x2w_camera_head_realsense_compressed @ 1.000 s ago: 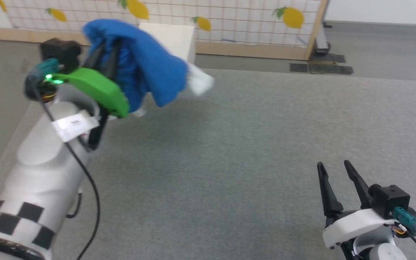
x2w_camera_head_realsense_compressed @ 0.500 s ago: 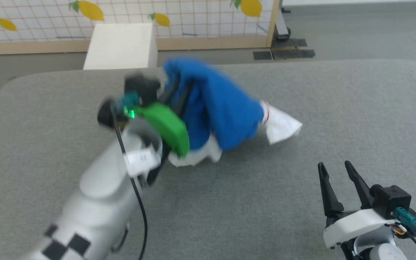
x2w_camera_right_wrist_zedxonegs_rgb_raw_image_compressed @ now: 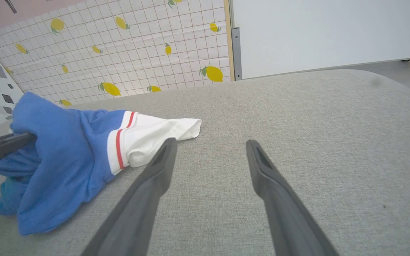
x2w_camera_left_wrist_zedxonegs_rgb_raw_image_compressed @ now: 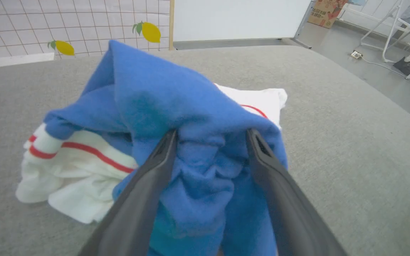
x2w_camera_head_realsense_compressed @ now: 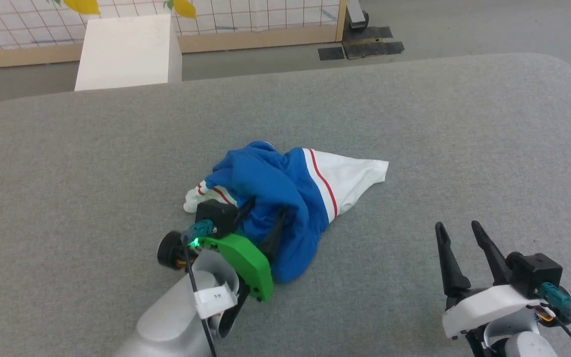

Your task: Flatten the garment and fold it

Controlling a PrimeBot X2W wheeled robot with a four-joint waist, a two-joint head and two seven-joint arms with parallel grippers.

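The garment (x2w_camera_head_realsense_compressed: 275,198) lies in a crumpled heap at the middle of the head view, on the grey padded table (x2w_camera_head_realsense_compressed: 414,124). It is bright blue, with one white sleeve edged in red stripes pointing toward the right of the frame and a smaller white bunch at its left edge. The left gripper (x2w_camera_head_realsense_compressed: 268,206) comes up from the lower middle of the frame, and its two dark fingers are spread and pushed into the near side of the heap. The right gripper (x2w_camera_head_realsense_compressed: 457,225) sits at the lower right, well apart from the cloth, with its fingers parted and nothing between them. A white box (x2w_camera_head_realsense_compressed: 127,49) stands beyond the table at the upper left.

In the left wrist view the garment (x2w_camera_left_wrist_zedxonegs_rgb_raw_image_compressed: 176,92) covers the centre. The left gripper (x2w_camera_left_wrist_zedxonegs_rgb_raw_image_compressed: 212,133) has its fingers wide apart. Blue cloth is bunched in the gap and draped over both tips, but it is not pinched.

In the right wrist view the garment (x2w_camera_right_wrist_zedxonegs_rgb_raw_image_compressed: 59,149) lies at the left of the frame, its white sleeve tip just beside the near finger. The right gripper (x2w_camera_right_wrist_zedxonegs_rgb_raw_image_compressed: 208,142) is fully spread over bare table. A lemon-patterned screen (x2w_camera_right_wrist_zedxonegs_rgb_raw_image_compressed: 119,53) stands behind at the upper left.
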